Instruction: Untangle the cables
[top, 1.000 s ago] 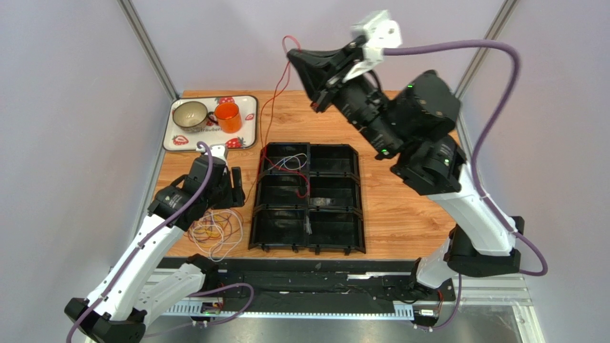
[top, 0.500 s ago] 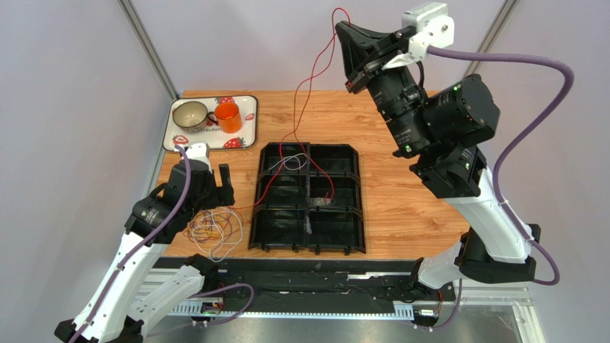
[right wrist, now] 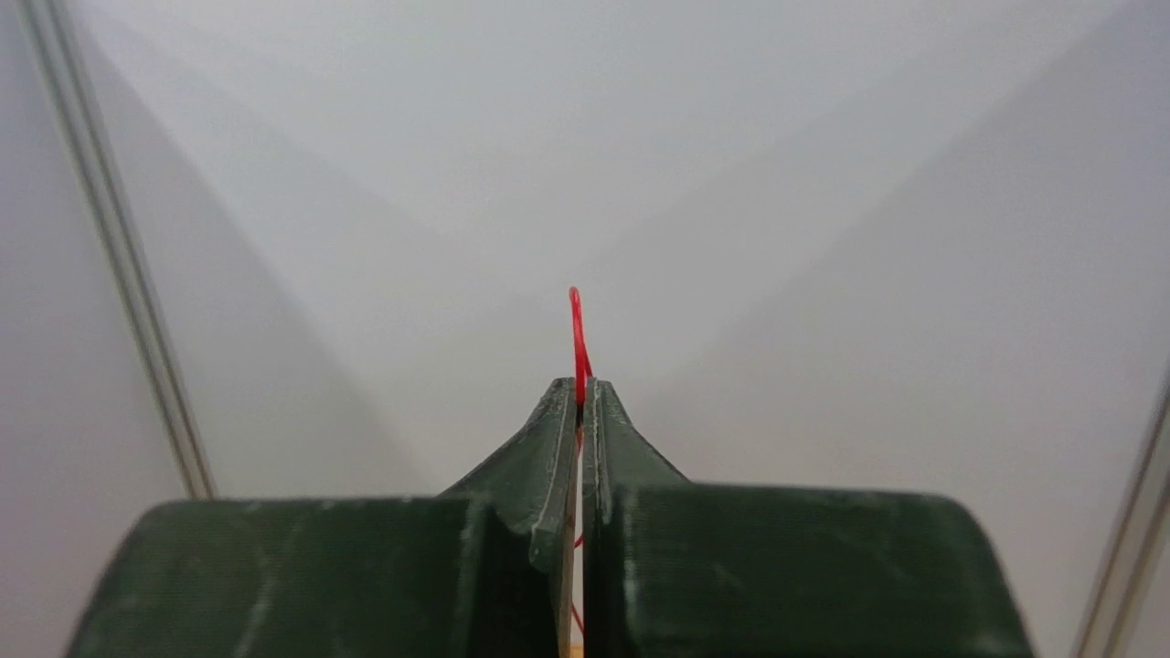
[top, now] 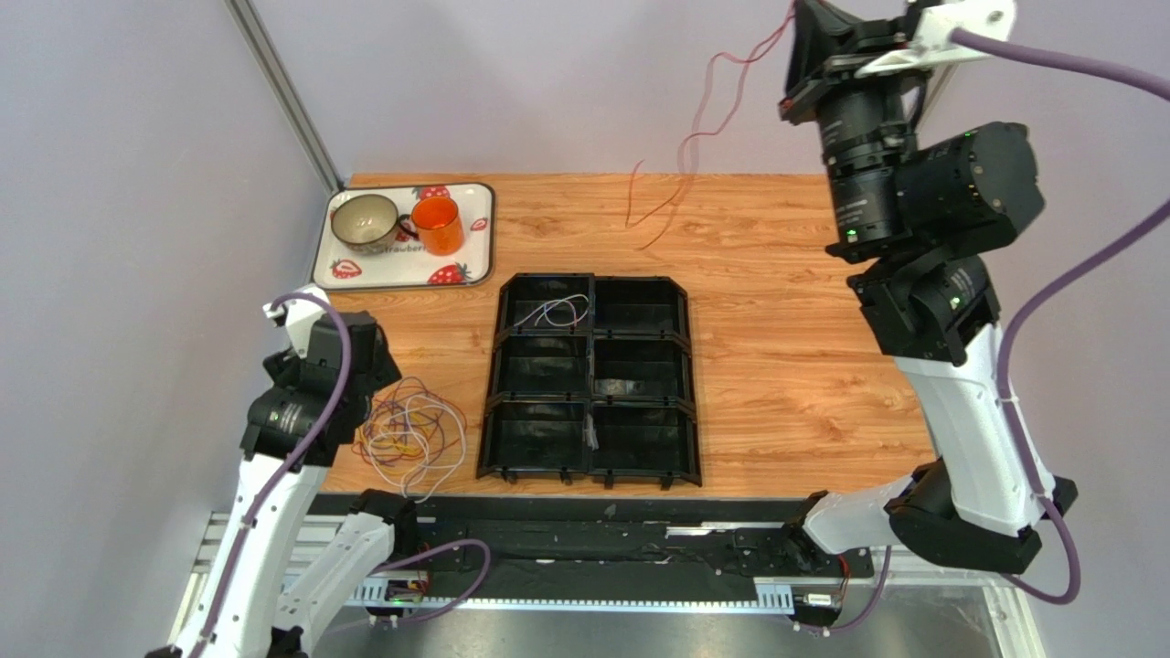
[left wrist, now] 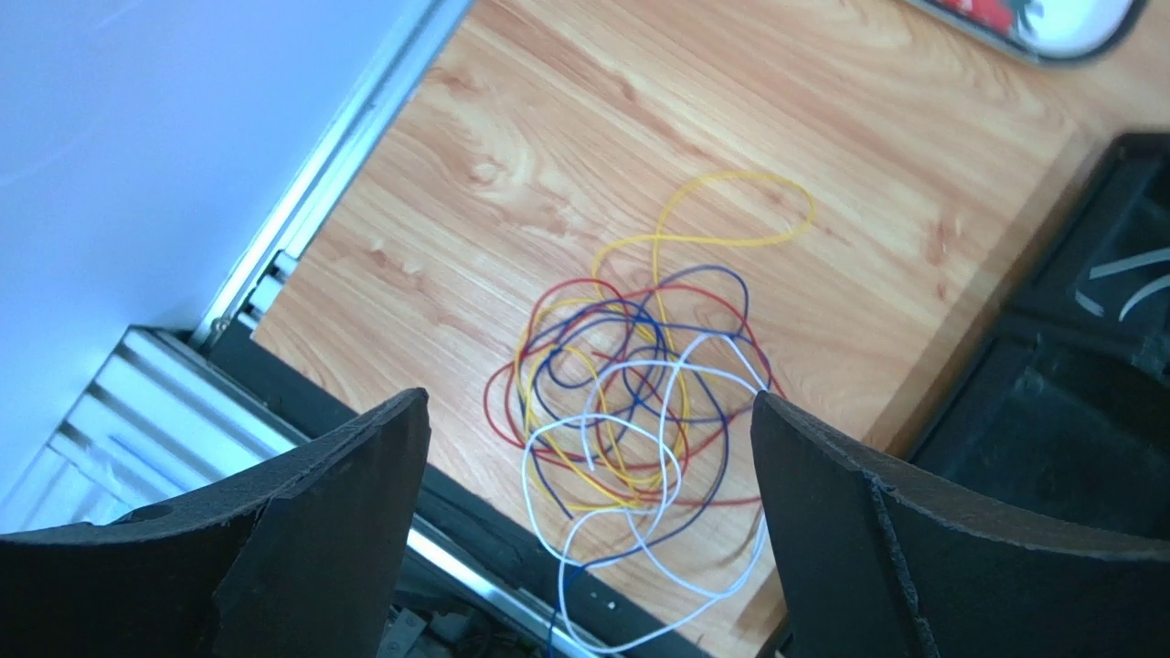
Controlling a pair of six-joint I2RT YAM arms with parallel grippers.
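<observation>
We count the cables [left wrist: 646, 411] in three lots: one tangle [top: 409, 442] of red, yellow, blue and white loops at the table's [top: 783, 370] near left corner, one red strand [right wrist: 576, 329] hanging in the air, and one white strand [top: 555, 313] in the black tray's [top: 591, 479] far-left compartment. The right arm stretches high and back, the right gripper [right wrist: 580, 391] pinched tight on the red strand, a grip only its wrist view shows; the left gripper [left wrist: 588, 402] hovers over the tangle, jaws spread wide and empty
</observation>
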